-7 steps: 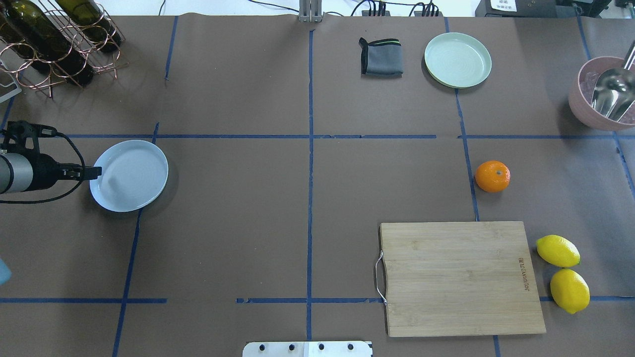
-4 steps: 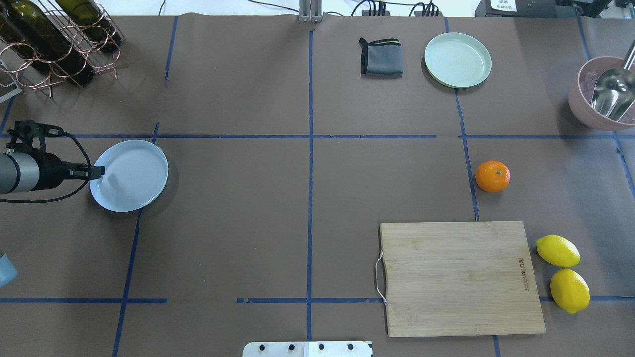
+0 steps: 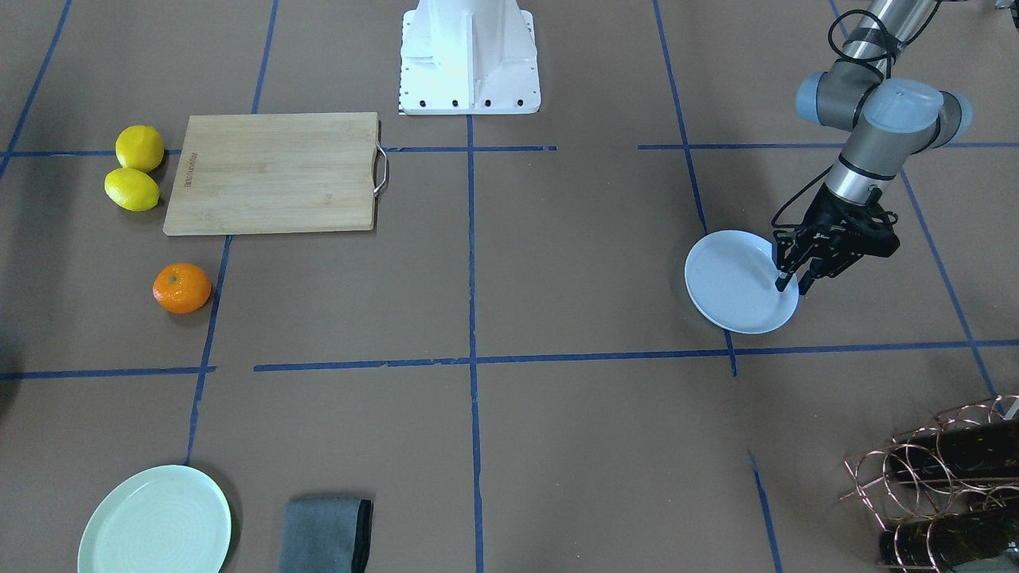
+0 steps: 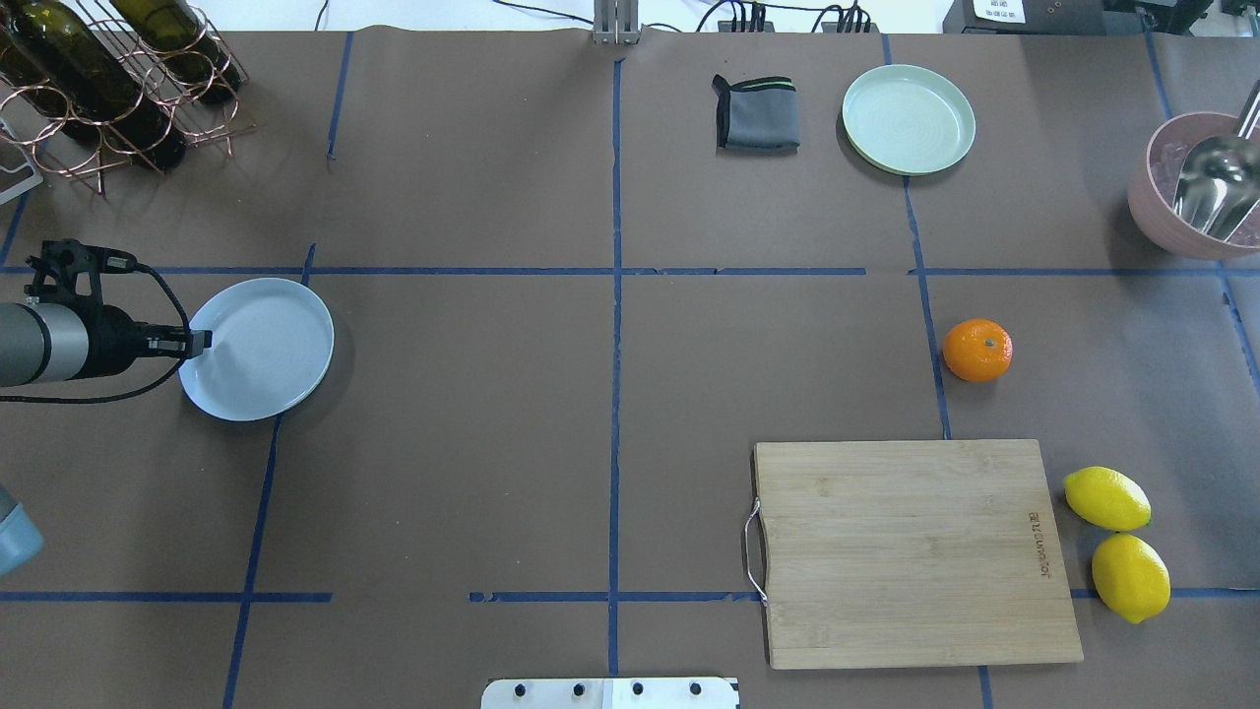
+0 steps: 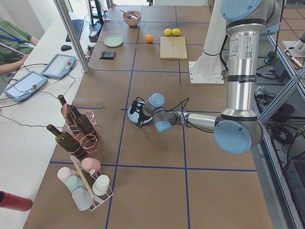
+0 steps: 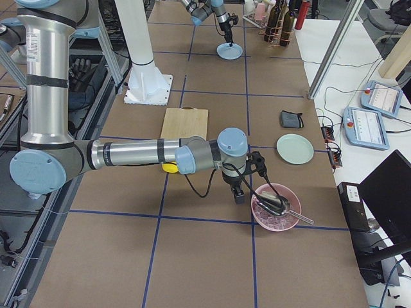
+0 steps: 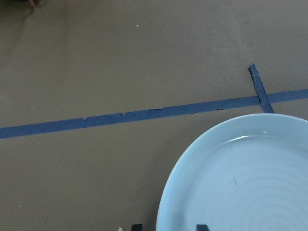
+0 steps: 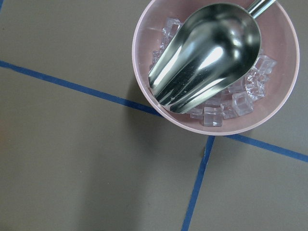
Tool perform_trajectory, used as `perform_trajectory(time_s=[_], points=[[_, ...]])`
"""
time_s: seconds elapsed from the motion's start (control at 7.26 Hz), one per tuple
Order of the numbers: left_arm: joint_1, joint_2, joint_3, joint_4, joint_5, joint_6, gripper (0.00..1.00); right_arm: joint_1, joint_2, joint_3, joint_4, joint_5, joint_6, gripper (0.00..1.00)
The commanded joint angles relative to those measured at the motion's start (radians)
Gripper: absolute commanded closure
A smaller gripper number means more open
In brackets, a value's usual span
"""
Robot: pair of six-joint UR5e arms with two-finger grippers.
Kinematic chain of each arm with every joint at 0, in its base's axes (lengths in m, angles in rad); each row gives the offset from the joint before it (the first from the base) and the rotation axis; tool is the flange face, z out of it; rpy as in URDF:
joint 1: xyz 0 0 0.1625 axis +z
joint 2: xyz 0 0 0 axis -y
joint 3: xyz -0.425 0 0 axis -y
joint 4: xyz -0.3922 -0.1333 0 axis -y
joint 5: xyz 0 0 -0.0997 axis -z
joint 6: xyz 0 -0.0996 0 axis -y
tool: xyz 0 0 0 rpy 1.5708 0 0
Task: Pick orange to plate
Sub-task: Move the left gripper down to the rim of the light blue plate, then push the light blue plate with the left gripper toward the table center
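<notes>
The left gripper hangs open, its fingers either side of the rim of the white plate. The right gripper hovers beside a pink bowl; it is open. The orange sits on the table, well apart from the plate, near 2 lemons.

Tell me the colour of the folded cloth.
Grey cloth, black edge, green stripe; overhead view best.

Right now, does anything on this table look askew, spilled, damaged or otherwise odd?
Nothing looks spilled or damaged. One oddity: the left claw straddles the rim of the white plate, jaws open, while the orange lies untouched far across the table.
</notes>
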Motion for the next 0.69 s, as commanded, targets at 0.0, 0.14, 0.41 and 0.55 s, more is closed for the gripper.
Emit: perform_trajectory(time_s=[0.0, 0.14, 0.41, 0.55], points=[[0.0, 0.0, -0.001, -0.001, 0.0, -0.003, 1.0, 0.0, 0.0, 0.001, 0.0, 0.0, 0.0, 0.0], [-0.001, 0.002, -0.016, 0.002, -0.003, 0.0, 1.0, 0.0, 0.0, 0.003, 0.0, 0.0, 0.0, 0.0], [-0.004, -0.002, -0.114, 0.077, -0.133, 0.0, 1.0, 0.002, 0.001, 0.003, 0.0, 0.0, 0.0, 0.0], [-0.01, -0.04, -0.195, 0.196, -0.143, 0.0, 1.0, 0.002, 0.001, 0.002, 0.0, -0.002, 0.0, 0.0]])
